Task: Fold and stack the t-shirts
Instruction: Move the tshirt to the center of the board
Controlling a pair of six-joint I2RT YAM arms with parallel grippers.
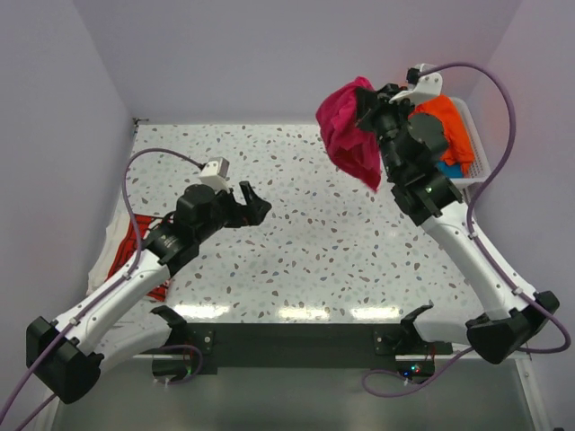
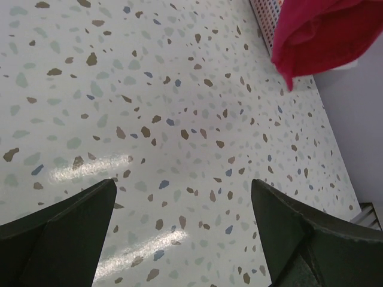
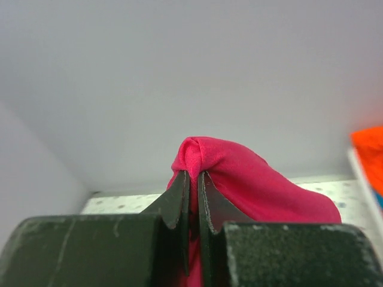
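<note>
Tabletop [image 1: 296,269], pale and speckled, gives the broad flat surface this fold needs. The white basket [image 1: 476,148] sits at its far right corner with the orange shirt [image 1: 445,121] and a strip of the teal-blue shirt [image 1: 452,168] inside. Just beside the basket, the magenta-pink shirt [image 1: 349,135] hangs bunched in the air above the table, and the red shirt [image 1: 121,265] lies draped at the left edge. The right gripper [image 3: 194,174] has its jaws pinched tight on a fold at the top of the magenta-pink shirt. The left gripper [image 1: 259,199] hovers over the middle of the table, jaws spread wide with nothing in them. To do this step well, I judge the right arm should carry the cloth toward the centre and lower it so the hanging end lands first. The left gripper can then take a free corner and draw it flat before any release.
</note>
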